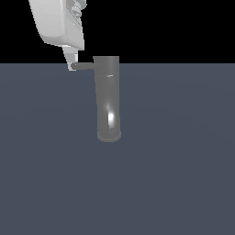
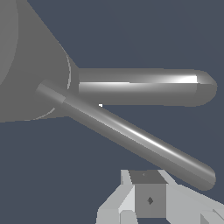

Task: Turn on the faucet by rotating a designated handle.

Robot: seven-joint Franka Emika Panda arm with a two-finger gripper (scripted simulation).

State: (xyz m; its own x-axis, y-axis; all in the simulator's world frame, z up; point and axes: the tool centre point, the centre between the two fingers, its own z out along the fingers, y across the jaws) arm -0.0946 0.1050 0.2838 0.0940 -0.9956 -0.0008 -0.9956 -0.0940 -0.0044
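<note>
- Faucet (image 1: pixel 108 98): tall, smooth grey metal cylinder, flared base.
- Handle (image 1: pixel 83 66): thin rod; wrist view shows 2 rods.
- Claw (image 1: pixel 72 64) at handle tip; grip unclear.

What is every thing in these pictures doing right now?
Tall grey metal cylinder faucet: upright on the floor, no water seen.
Thin grey metal rod handle: sticking out sideways near the top.
White robot pincer: at the handle's tip; open or shut, cannot tell.
</note>
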